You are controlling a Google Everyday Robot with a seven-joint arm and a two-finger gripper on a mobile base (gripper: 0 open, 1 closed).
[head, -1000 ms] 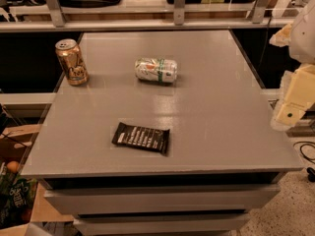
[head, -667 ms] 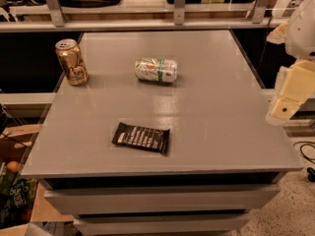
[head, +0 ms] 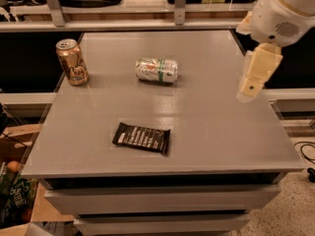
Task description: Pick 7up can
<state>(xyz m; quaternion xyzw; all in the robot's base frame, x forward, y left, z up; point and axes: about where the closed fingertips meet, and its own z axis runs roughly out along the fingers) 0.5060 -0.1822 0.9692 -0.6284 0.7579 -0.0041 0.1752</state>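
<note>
On my screen the arm (head: 283, 11) is in the upper right corner, a big white rounded body. Below it the cream-coloured gripper (head: 249, 85) points down and a little to the left. It hangs over the right side of the grey table (head: 211, 132), along the far half of that edge, and I cannot tell how high it is above the surface.

The 7up can (head: 156, 70) lies on its side in the far middle part of the table, with its metal ends at left and right. It is well apart from the gripper, to the left of it, at about the same depth on the table.

Whether the gripper is released or clenched, I cannot tell from this view. It touches none of the objects. A gold-brown can (head: 72, 62) stands upright near the far left corner, and a flat black wrapper bar (head: 141, 137) lies in the near part, in front of the 7up can
</note>
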